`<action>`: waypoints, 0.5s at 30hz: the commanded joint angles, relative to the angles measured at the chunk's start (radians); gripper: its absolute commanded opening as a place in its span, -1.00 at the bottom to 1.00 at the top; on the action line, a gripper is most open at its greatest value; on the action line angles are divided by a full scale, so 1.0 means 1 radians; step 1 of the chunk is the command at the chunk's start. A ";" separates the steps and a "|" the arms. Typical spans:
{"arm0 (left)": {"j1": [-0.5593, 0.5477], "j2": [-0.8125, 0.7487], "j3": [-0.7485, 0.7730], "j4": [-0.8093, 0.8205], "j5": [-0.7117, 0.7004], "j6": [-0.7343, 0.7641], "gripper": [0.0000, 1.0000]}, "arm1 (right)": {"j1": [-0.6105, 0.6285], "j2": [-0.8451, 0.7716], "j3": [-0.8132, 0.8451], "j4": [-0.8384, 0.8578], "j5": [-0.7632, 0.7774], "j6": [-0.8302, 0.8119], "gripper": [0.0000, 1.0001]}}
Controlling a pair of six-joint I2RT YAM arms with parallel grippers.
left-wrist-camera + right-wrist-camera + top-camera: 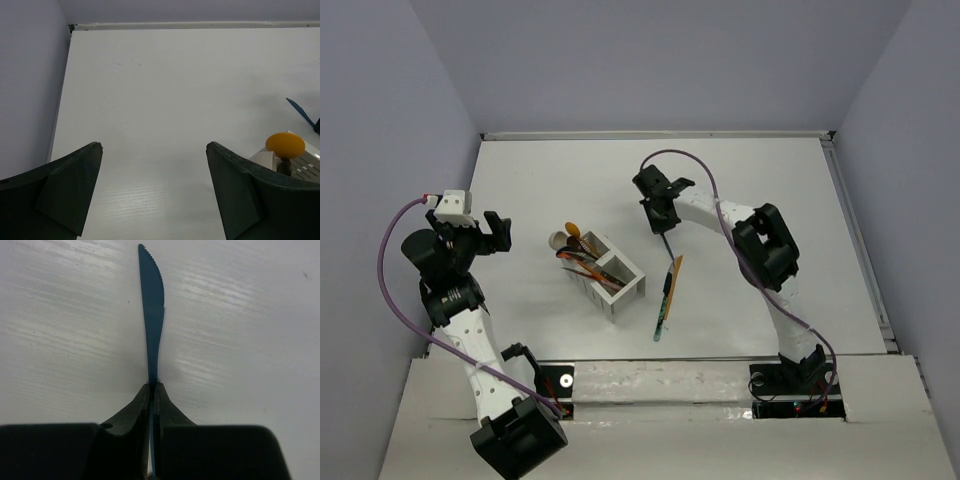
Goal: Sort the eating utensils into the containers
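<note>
Right claw [152, 388] closed (tightly), gripping blue knife [153, 315]

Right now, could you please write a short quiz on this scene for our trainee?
1. True or false: the left fingers are shut on a spoon.
2. What do the right fingers hold? A) nothing B) blue knife C) red fork
3. Which compartment of the box holds utensils: the one nearer the arm bases, the farther one or both?

Key: 1 false, they are open and empty; 2 B; 3 both.
</note>
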 commanded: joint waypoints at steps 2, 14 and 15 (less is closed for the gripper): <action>0.005 -0.016 0.021 0.051 0.027 0.002 0.93 | -0.036 -0.159 -0.049 0.079 -0.001 -0.071 -1.00; 0.006 -0.018 0.022 0.051 0.024 0.005 0.94 | 0.314 -0.863 -0.645 0.991 -0.018 -0.431 -1.00; 0.006 -0.018 0.022 0.050 0.021 0.003 0.94 | 0.340 -0.872 -0.666 1.022 -0.071 -0.436 -1.00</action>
